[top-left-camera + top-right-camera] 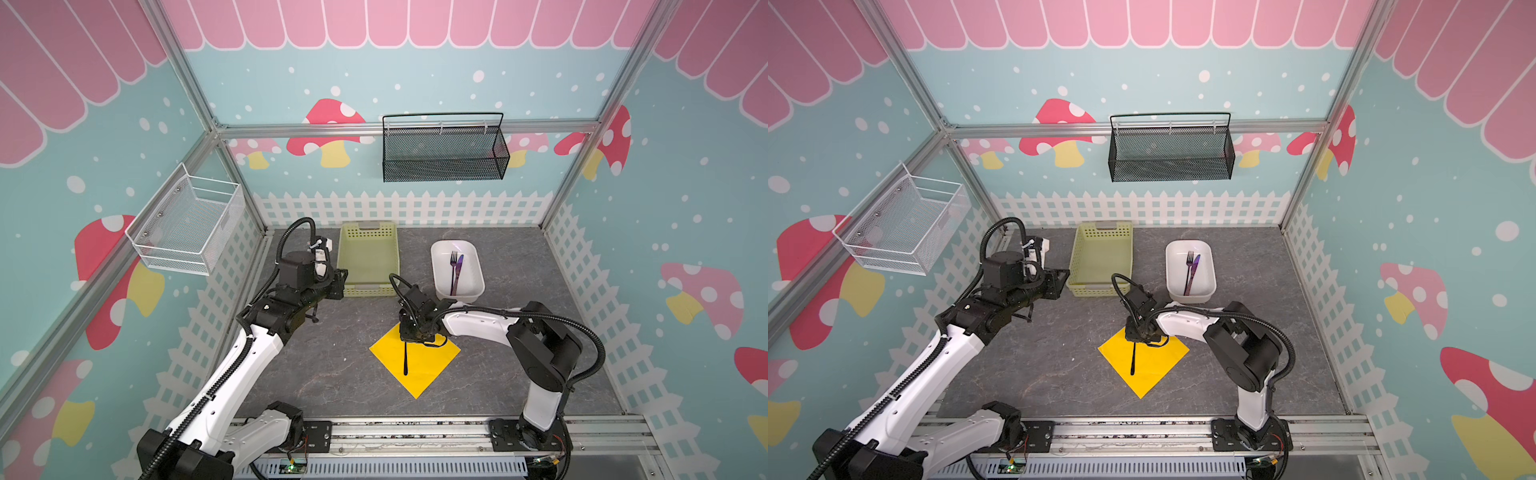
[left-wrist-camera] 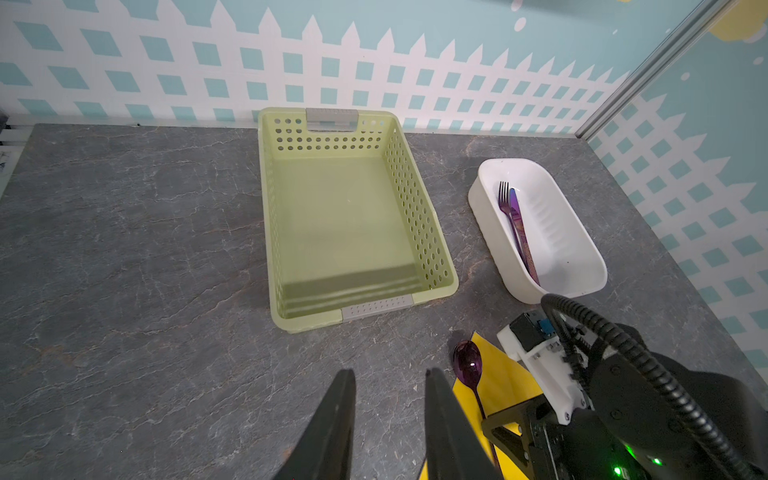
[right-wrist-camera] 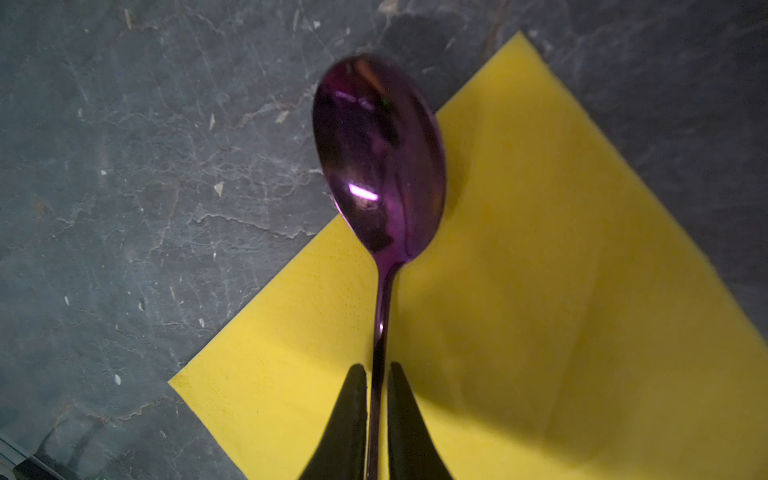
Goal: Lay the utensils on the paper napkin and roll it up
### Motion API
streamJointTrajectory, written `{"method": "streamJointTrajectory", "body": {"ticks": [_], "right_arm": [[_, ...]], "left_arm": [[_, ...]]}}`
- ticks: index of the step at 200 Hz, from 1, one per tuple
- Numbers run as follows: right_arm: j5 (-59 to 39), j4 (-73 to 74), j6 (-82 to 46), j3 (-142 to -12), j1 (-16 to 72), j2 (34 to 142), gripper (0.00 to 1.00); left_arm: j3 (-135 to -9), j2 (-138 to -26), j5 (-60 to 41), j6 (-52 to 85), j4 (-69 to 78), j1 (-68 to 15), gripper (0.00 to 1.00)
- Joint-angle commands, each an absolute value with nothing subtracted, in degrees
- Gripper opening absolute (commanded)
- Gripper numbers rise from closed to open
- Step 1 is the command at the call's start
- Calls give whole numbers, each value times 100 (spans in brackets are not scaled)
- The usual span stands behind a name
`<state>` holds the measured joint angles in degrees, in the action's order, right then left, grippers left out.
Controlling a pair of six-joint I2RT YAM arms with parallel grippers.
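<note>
The right gripper [image 3: 378, 366] is reaching down over the yellow paper napkin [image 3: 540, 291], its fingers flanking the handle of the purple spoon [image 3: 378, 158] so closely that I cannot tell whether they are pinching it. The spoon is lying across the sheet, probably for rolling, with its bowl overhanging one edge. The left gripper [image 2: 390, 372] is waiting with its fingers apart and empty, while the fork [image 1: 453, 258] and knife [image 1: 459, 269] are lying in the white tub [image 1: 471, 274] on the grey marbled tabletop [image 1: 324, 365], which mushroom-printed walls are enclosing.
</note>
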<state>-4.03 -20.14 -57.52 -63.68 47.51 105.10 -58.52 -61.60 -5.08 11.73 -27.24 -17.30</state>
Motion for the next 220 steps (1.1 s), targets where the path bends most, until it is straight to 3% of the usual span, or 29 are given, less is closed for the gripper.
{"method": "streamJointTrajectory", "body": {"ticks": [1, 220], "right_arm": [[-342, -2120, -5864, -6398, 4722, 10643, 15], [-211, -2283, -5797, -6469, 4728, 10635, 8]], "left_arm": [[-5839, -6185, -443, 1107, -2777, -1690, 31], [-5857, -6209, -560, 1151, -2769, -1605, 31]]}}
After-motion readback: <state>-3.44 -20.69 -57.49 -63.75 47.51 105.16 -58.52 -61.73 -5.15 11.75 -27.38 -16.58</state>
